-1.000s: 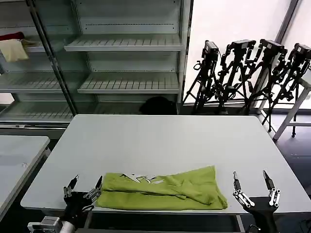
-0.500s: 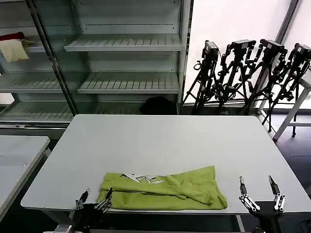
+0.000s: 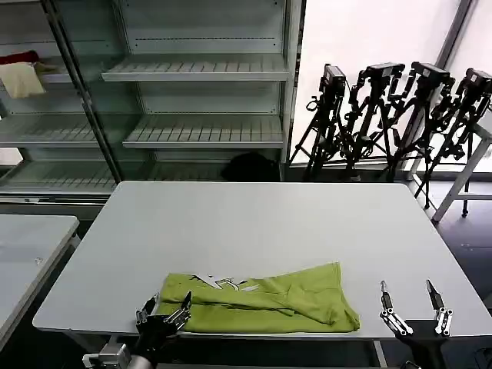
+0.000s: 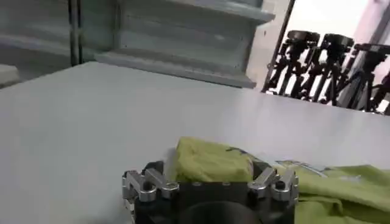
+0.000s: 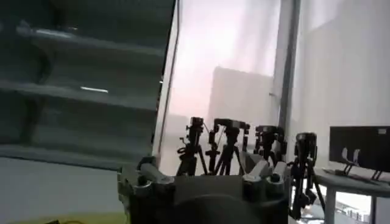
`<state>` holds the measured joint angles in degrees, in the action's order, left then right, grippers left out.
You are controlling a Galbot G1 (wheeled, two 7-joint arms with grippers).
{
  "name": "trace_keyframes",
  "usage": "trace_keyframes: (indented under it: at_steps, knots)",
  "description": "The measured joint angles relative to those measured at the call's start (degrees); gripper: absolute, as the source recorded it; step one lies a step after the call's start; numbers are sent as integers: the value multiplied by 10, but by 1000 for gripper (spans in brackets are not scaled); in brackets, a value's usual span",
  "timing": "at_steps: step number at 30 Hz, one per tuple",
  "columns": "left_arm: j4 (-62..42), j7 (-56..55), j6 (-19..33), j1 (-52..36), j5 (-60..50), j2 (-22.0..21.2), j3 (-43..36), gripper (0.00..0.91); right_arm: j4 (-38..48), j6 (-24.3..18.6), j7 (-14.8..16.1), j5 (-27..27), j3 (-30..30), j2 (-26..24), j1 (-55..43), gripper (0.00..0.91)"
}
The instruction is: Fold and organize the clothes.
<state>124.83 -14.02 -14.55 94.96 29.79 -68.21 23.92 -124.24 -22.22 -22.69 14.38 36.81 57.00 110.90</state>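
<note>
Lime-green T-shirt [image 3: 261,301] with white-and-grey print on a pale grey table [image 3: 261,223].

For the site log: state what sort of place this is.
Probably a lab or test room, not a home: bare metal shelving, a row of camera tripods by the window, and a plain white table holding one lime-green T-shirt.

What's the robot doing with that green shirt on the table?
It's working on folding the lime-green T-shirt, which lies bunched near the front edge of the white table. The left gripper is open right at the shirt's left end, as if about to grab it. The right gripper waits open off to the shirt's right, not touching it.
</note>
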Motion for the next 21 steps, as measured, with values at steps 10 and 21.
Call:
trace_keyframes:
  at_steps: [10, 21]
  knots:
    - [-18, 5, 1, -14, 0, -3, -2, 584, 4, 9, 13, 33, 6, -5, -9, 907]
    - [-40, 10, 17, -19, -14, -12, -15, 10, 5, 13, 18, 51, 7, -5, -12, 907]
